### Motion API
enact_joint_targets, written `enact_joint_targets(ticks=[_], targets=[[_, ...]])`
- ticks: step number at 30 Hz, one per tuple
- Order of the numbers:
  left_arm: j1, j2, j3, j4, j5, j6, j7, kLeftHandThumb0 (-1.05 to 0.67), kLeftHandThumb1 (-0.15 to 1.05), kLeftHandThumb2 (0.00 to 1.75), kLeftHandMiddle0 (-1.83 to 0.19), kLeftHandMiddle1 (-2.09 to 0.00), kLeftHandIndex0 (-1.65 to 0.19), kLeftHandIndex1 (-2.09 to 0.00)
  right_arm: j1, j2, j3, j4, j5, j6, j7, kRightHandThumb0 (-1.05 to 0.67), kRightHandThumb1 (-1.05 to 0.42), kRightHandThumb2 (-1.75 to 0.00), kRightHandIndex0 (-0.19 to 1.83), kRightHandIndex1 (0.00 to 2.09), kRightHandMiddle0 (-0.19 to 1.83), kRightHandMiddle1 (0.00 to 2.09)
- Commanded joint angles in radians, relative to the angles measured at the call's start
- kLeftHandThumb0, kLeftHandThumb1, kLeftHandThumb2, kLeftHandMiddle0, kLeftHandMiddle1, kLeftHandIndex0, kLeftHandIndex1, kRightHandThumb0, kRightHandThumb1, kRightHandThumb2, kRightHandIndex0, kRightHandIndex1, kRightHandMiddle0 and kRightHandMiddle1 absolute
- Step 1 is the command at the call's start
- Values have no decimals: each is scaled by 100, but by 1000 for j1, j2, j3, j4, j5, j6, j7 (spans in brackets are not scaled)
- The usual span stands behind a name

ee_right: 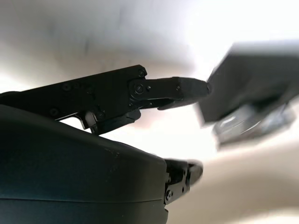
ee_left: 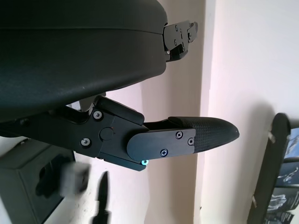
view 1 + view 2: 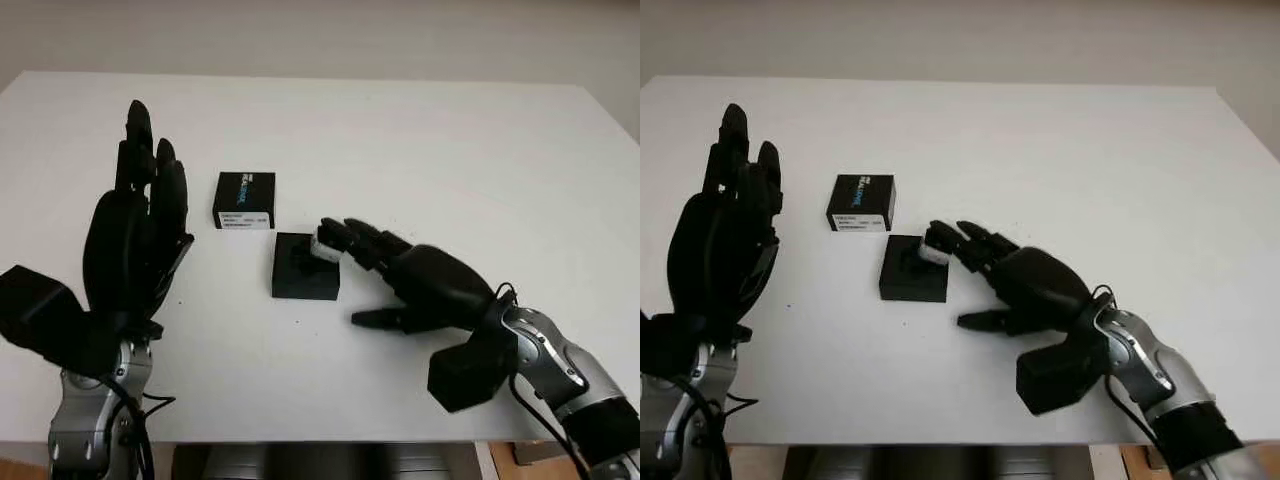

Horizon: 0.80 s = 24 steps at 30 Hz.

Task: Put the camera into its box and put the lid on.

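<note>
The black box base [image 3: 300, 272] sits open on the white table, near the middle. A small white and grey camera [image 3: 326, 247] lies at its right far corner, partly over the recess. My right hand [image 3: 345, 270] reaches in from the right and is open: its fingertips [image 3: 334, 233] touch the camera, while the thumb [image 3: 375, 318] stays well apart on the table side. The black lid [image 3: 245, 200], with a printed label, lies flat just behind and left of the base. My left hand [image 3: 150, 170] is raised at the left, open and holding nothing. The left wrist view shows the camera [image 2: 70, 179] over the base.
The white table [image 3: 450, 150] stretches wide behind and to the right of the box. Its front edge runs close below both forearms. A pale wall stands behind the table.
</note>
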Motion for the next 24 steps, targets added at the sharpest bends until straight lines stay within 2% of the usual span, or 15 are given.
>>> enact_joint_targets(ticks=[1,2,8,14,22,24], targets=[[-16,2,2,20,-7,-18,-10,-76,105,53,19,0,19,0,-51,16,-17,8,2,6,-29,-52,-105,-10,40,25,28,64],[-18,2,3,25,-8,-20,-11,-76,105,53,19,0,19,0,-61,16,-17,13,4,8,-32,-53,-104,-7,43,26,23,80],[-26,5,9,56,-22,-28,-26,-77,105,50,19,0,19,0,-79,36,-21,33,36,16,-29,-54,-100,-4,44,25,22,87],[-39,7,14,101,-36,-48,-45,-78,105,45,19,0,19,0,-112,92,-46,60,141,0,-26,-53,-92,-4,50,28,23,95],[-53,5,13,141,-34,-78,-53,-79,105,45,19,0,19,0,-156,128,-64,53,312,40,138,-54,-89,-5,46,29,12,103],[-56,4,13,146,-34,-83,-52,-79,105,44,19,0,19,0,-184,124,-71,33,361,107,224,-55,-88,-5,44,29,10,104]])
